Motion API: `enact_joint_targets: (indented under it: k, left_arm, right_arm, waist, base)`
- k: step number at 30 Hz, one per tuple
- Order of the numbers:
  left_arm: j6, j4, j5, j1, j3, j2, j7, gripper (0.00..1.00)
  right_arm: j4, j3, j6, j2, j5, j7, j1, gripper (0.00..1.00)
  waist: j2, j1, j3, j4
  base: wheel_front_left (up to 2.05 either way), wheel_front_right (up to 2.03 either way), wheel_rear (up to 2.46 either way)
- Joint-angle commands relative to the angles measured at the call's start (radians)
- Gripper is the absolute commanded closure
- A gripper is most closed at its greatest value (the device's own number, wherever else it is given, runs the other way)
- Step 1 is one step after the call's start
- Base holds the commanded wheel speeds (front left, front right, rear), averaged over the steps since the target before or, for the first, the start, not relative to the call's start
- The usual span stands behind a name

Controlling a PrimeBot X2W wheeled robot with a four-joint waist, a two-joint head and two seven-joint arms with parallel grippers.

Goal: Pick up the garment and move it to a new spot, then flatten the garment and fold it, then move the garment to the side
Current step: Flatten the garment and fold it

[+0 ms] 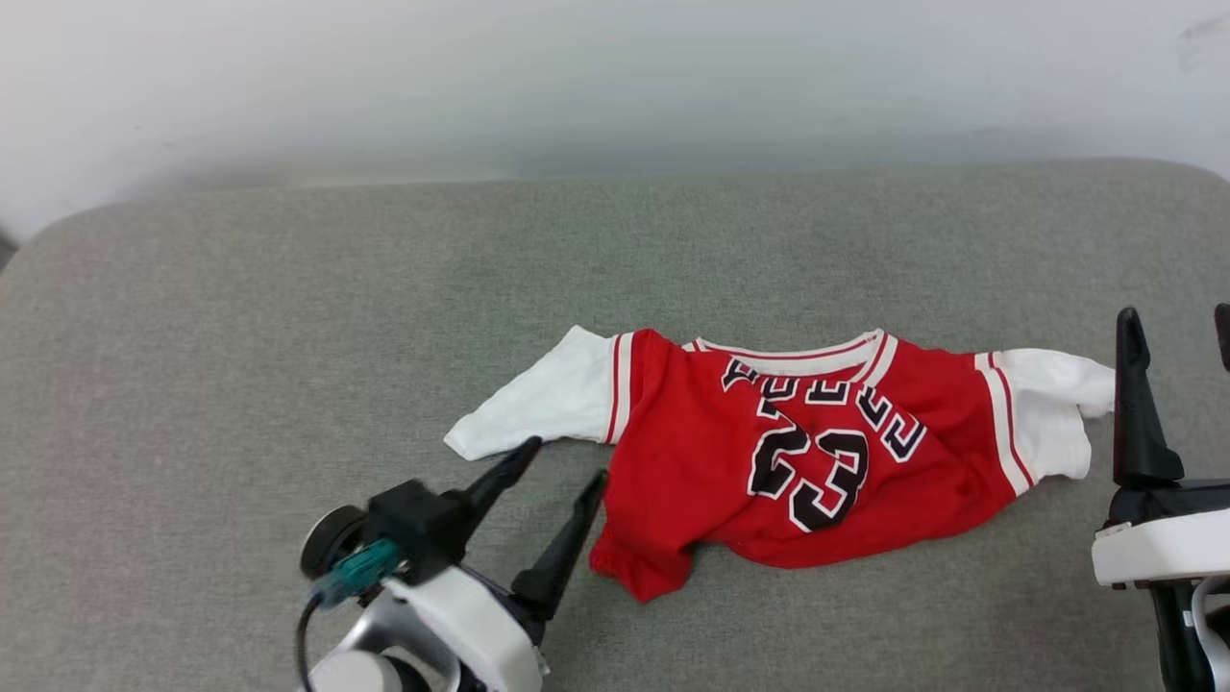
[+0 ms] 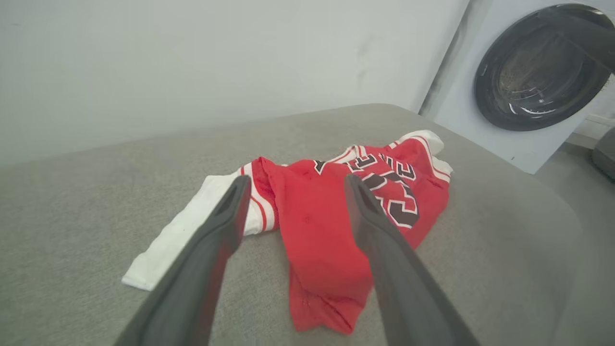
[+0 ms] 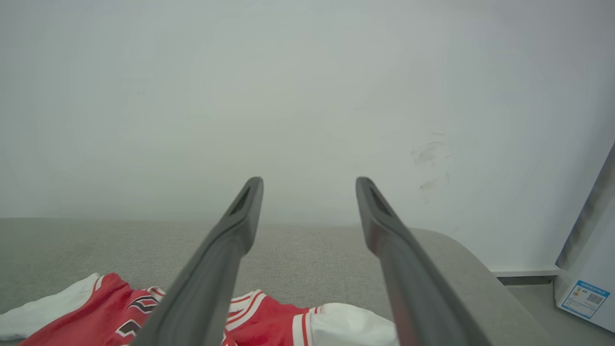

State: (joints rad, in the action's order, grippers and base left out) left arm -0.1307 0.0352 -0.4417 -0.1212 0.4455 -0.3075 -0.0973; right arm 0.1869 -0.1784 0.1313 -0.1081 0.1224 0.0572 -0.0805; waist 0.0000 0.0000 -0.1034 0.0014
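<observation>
One garment [image 1: 798,452] lies rumpled, number up, on the grey surface [image 1: 240,336] — just ahead of the left gripper [image 1: 567,459], just left of the right gripper [image 1: 1177,312]. Both gape wide, holding nothing. One washing machine [image 2: 528,96] stands beyond.

The left gripper [image 1: 567,459] has two long dark fingers [image 1: 562,553]. Each one is wide at the bottom and thin at the tip, like a horn. Up close they look dark grey, with a long groove near the tip. Behind them sits a black block [image 1: 413,524]. A round black knob [image 1: 332,543] with a pale rim is on its side. A blue-green plug [image 1: 360,569] joins a thin black cable [image 1: 302,639]. The wrist [image 1: 471,625] is a smooth white shell. The right gripper [image 1: 1177,312] has the same fingers, a black base [image 1: 1168,502] and a white band [image 1: 1153,559].
</observation>
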Motion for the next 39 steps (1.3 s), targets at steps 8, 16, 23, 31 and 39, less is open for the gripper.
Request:
enact_joint_targets:
  k: [8,16,23,31,39]
  left_arm:
    - [0.015,-0.038,-0.098,-0.161,0.102,-0.001,0.423,0.0]
    - [0.012,-0.144,-0.077,-0.284,0.194,0.014,0.638,0.0]
    - [0.01,-0.271,-0.038,-0.326,0.263,0.013,0.697,0.27]
    - [0.001,-0.245,-0.16,-0.266,0.322,-0.006,0.76,1.0]
    - [0.001,-0.08,-0.253,-0.201,0.457,-0.06,0.848,1.0]
  right_arm:
    - [-0.01,0.01,-0.001,0.027,-0.02,0.027,0.014,0.0]
    - [-0.037,0.023,-0.001,0.035,-0.015,0.053,-0.022,0.0]
    - [-0.061,0.026,-0.001,0.042,-0.015,0.074,-0.041,0.0]
    - [-0.098,0.02,-0.001,0.042,-0.022,0.073,-0.03,0.0]
    - [-0.125,0.014,-0.001,0.036,-0.021,0.056,-0.006,0.0]
  waist:
    - [0.0,0.0,-0.069,-0.05]
    - [0.0,0.0,-0.134,-0.084]
    - [0.0,0.0,-0.169,-0.097]
    - [0.0,0.0,-0.123,-0.071]
    - [0.0,0.0,-0.037,-0.032]
  base:
    - [0.0,0.0,0.0]
    - [0.0,0.0,0.0]
    - [0.0,0.0,0.0]
    - [0.0,0.0,0.0]
    - [0.0,0.0,0.0]
